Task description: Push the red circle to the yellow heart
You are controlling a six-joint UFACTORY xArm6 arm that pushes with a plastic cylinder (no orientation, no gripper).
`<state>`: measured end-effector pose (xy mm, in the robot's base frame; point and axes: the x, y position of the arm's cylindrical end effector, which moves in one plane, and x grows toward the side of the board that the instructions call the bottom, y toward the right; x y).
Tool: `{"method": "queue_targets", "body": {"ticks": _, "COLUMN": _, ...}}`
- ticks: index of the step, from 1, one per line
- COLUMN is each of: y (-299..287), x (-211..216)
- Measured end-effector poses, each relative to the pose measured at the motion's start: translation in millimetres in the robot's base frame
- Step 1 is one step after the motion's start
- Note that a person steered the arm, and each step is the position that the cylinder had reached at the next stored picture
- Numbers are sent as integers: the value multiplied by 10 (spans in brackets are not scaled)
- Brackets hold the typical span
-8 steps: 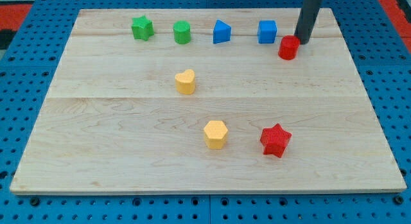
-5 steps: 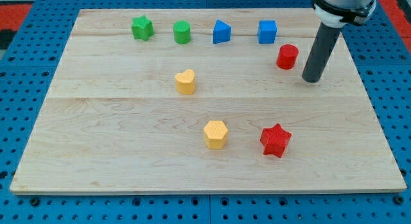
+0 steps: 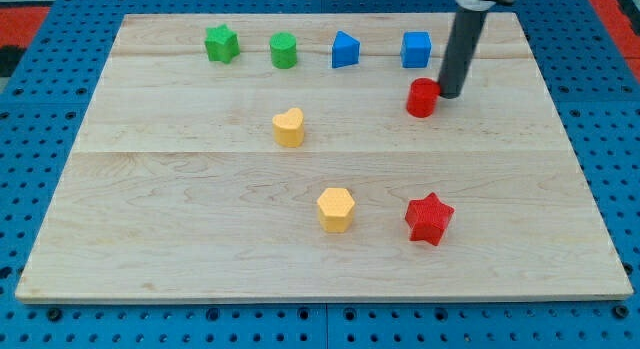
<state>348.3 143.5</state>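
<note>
Wooden board (image 3: 180, 209) fills most of the view, sitting on a blue pegboard (image 3: 40, 119) w/ red patches at the view's top corners.

Dark rod (image 3: 462, 44) comes down from the view's top right, slightly tilted. My tip (image 3: 449, 95) sits right against the red circle (image 3: 423, 97), on its right side as seen in the view, touching or as good as touching. No claw on this rig, just the plain rod, so nothing to open or close and nothing gripped.

Red circle lies in the upper right part of the board, just below and a bit right of the blue cube (image 3: 416, 49). Yellow heart (image 3: 289, 127) is well apart from it, toward the view's left and slightly lower, w/ bare wood between them.

Red star (image 3: 429, 218) is at the lower right, almost straight below the red circle. Yellow hexagon-ish block (image 3: 336, 209) is beside the star on its left, below the heart.

Top row, view's left to right: green star (image 3: 221, 43), green cylinder (image 3: 284, 51), blue block w/ a pointed top (image 3: 345, 49), then the blue cube.
</note>
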Motion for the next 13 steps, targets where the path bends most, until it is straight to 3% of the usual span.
{"method": "queue_targets", "body": {"ticks": 4, "y": -657, "x": 568}}
{"method": "queue_targets", "body": {"ticks": 7, "y": -810, "x": 213}}
{"method": "queue_targets", "body": {"ticks": 10, "y": -980, "x": 794}}
{"method": "queue_targets", "body": {"ticks": 12, "y": -1276, "x": 817}}
{"method": "queue_targets", "body": {"ticks": 13, "y": -1373, "x": 599}}
